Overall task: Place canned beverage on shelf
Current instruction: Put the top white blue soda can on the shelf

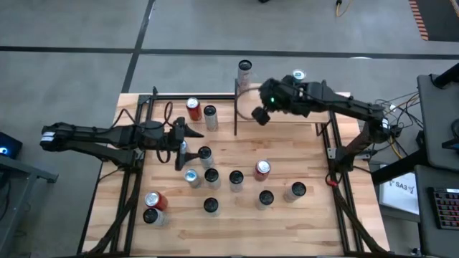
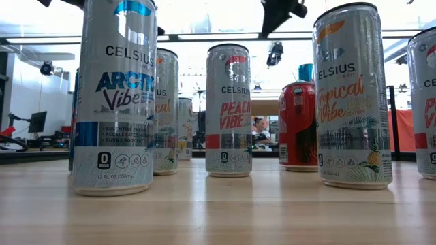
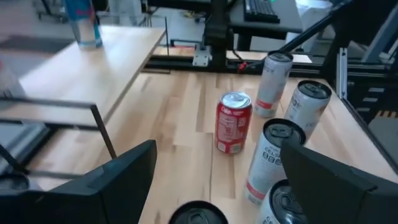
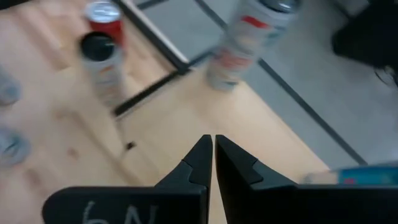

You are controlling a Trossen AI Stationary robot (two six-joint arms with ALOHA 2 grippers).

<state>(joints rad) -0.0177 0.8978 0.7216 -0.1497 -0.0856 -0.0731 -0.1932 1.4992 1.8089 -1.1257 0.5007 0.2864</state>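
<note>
Cans (image 1: 211,176) mostly stand loose mid-table; two already sit on the shelf (image 1: 287,115), at its far edge. Right gripper (image 4: 214,155) hangs over the shelf, fingers pinched together, holding nothing. Left gripper (image 3: 211,186) is spread wide, high beside a can cluster. Step looks like picking the next can: left needs to straddle one and squeeze.

A short red aluminium can with white script (image 3: 233,122) stands at frame centre. Tall silver slim cans (image 3: 273,83) around it carry orange-red bands. The pale striped wooden plank tabletop (image 3: 180,124) spreads beneath, with the light-wood shelf board (image 3: 81,68) at upper left.
</note>
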